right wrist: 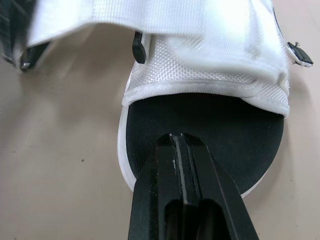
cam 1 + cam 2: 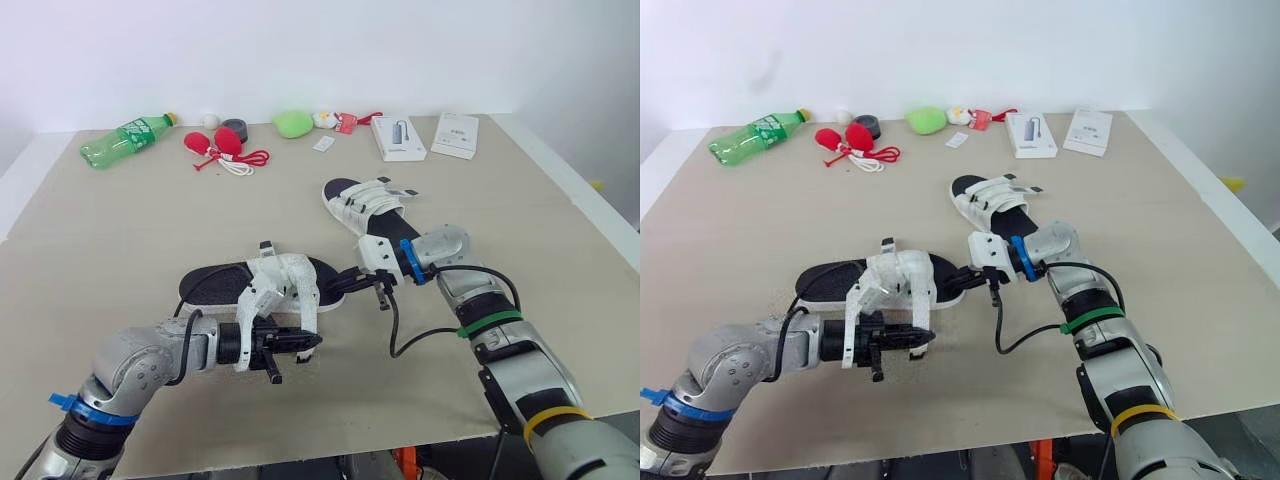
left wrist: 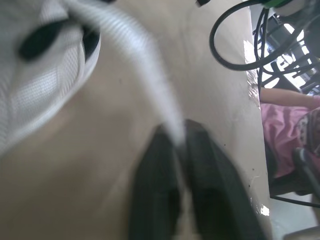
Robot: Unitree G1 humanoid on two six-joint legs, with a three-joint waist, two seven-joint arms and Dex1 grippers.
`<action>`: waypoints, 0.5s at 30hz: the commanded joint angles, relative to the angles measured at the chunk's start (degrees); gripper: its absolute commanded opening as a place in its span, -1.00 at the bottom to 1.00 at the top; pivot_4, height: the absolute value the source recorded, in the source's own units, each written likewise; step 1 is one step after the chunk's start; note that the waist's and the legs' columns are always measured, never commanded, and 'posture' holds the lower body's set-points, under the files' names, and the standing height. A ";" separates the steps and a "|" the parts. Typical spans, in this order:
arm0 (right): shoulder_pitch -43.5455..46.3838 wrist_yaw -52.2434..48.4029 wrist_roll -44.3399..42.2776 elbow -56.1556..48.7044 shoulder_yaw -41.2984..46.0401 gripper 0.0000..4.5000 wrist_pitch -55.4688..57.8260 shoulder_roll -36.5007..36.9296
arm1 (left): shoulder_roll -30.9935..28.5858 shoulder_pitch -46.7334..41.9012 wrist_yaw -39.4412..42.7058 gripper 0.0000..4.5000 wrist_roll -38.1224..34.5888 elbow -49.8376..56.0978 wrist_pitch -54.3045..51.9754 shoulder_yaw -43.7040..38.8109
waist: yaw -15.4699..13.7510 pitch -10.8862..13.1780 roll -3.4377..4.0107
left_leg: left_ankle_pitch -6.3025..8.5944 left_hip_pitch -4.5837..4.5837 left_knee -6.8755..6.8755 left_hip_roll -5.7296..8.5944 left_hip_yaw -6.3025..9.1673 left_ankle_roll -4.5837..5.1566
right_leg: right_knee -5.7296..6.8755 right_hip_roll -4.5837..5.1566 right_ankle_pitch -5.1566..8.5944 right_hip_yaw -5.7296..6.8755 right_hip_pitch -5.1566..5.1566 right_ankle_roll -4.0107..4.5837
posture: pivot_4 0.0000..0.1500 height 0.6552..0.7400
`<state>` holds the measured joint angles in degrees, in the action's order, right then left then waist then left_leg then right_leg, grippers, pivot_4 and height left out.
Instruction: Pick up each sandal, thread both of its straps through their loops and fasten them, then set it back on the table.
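Two white-strapped sandals with black footbeds lie on the tan table (image 2: 120,240). The near sandal (image 2: 225,283) is in front of me, its straps raised at the middle. My left gripper (image 2: 305,343) is just in front of it, shut on a white strap (image 3: 145,65) that runs down between its fingers (image 3: 160,170). My right gripper (image 2: 345,282) is shut, with its tips resting on the toe end of the same sandal (image 1: 200,115), over the black footbed. The second sandal (image 2: 365,205) lies farther back, beside my right forearm, untouched.
Along the far edge lie a green bottle (image 2: 125,138), red items with a cord (image 2: 225,148), a green object (image 2: 292,123) and two white boxes (image 2: 398,138). A black cable (image 2: 410,340) loops from my right wrist. A person's pink clothing (image 3: 290,135) shows beyond the table edge.
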<state>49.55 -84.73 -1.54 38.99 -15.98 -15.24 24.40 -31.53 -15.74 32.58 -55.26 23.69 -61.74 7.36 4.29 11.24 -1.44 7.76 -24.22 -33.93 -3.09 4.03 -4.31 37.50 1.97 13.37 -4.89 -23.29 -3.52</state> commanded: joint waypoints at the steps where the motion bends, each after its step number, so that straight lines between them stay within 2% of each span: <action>1: -0.63 -0.23 0.28 -0.95 -0.38 -1.00 0.22 0.76 | -0.48 -0.45 -0.15 -0.98 -4.57 0.79 -3.45 -4.27 | 0.01 0.00 0.00 | 0.00 0.00 -0.01 0.00 0.00 0.00 | 0.00 0.00 0.00 0.00 0.00 0.00 | 1.00 1.00; 5: -0.28 0.04 0.35 -0.42 -0.30 -1.00 -0.01 0.69 | -1.80 -3.73 -0.33 -0.98 -13.00 -2.92 -8.05 -11.48 | 0.00 0.00 0.00 | 0.00 0.00 -0.01 0.00 0.00 0.00 | 0.00 0.00 0.00 0.01 0.00 0.00 | 1.00 1.00; 10: 0.20 0.27 0.46 0.05 -0.34 -1.00 -0.18 0.52 | -0.54 -13.79 -4.59 -0.98 -20.71 -13.51 -11.81 -17.20 | 0.00 -0.01 -0.01 | 0.00 -0.04 -0.15 0.02 0.04 0.00 | 0.00 0.00 -0.04 0.04 0.04 -0.04 | 1.00 1.00; 15: 0.83 0.58 0.64 0.83 -0.30 -1.00 -0.47 0.38 | 0.39 -22.36 -5.07 -0.98 -16.65 -22.27 -12.38 -15.63 | 0.02 -0.01 -0.03 | 0.00 -0.05 -0.14 0.07 0.04 -0.02 | -0.07 0.02 -0.10 0.00 0.06 -0.16 | 1.00 1.00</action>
<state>49.67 -84.46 -1.54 39.29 -16.03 -15.49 24.55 -31.32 -35.81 27.36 -73.83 3.30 -74.16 -8.84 4.31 11.23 -1.47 7.76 -24.28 -34.06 -3.02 4.07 -4.33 37.44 1.99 13.17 -4.88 -23.23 -3.87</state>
